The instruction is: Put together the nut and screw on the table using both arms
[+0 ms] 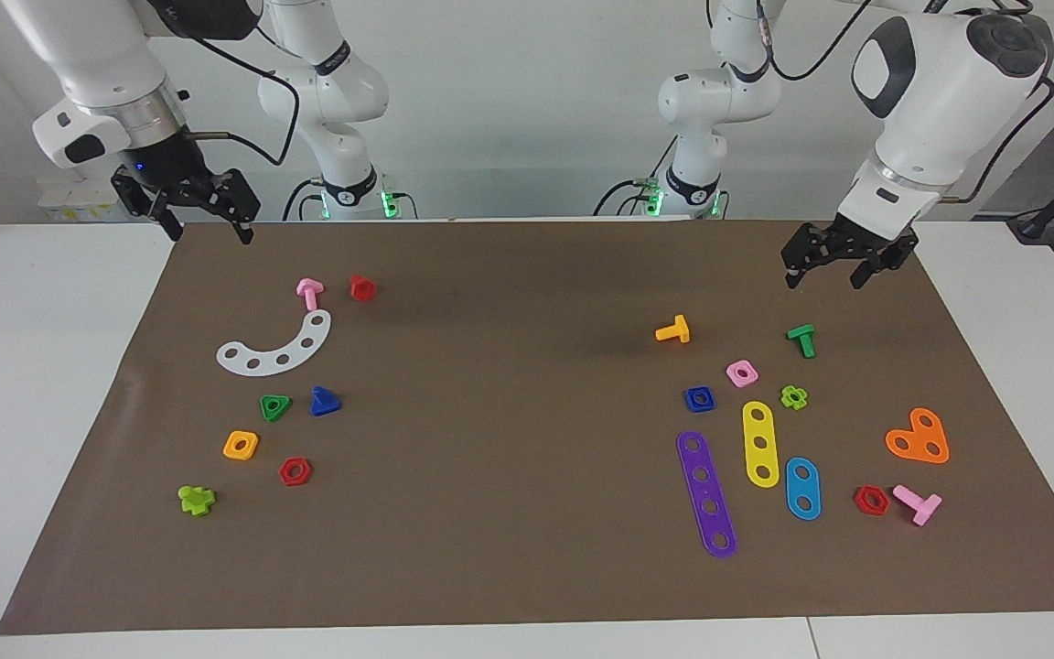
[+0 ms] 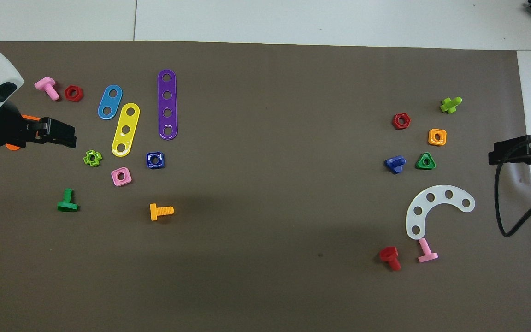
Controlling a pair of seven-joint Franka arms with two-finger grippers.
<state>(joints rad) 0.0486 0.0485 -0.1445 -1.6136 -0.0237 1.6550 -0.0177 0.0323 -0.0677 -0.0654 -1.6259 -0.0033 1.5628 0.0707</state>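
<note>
The dark-blue square nut (image 1: 699,398) lies on the brown mat (image 1: 509,384) toward the left arm's end, beside a pink square nut; it also shows in the overhead view (image 2: 155,160). The dark-blue screw (image 1: 324,402) with the triangular head lies toward the right arm's end beside a green triangular nut, and shows from overhead (image 2: 395,164). My left gripper (image 1: 823,277) hangs open and empty above the mat's edge at its own end (image 2: 68,136). My right gripper (image 1: 211,233) hangs open and empty over the mat's edge at its end (image 2: 494,157).
Near the nut lie a purple strip (image 1: 706,494), a yellow strip (image 1: 760,443), a blue strip (image 1: 802,488), an orange screw (image 1: 673,330) and a green screw (image 1: 801,340). Near the screw lie a white curved strip (image 1: 276,349), an orange square nut (image 1: 241,445) and a red hex nut (image 1: 295,471).
</note>
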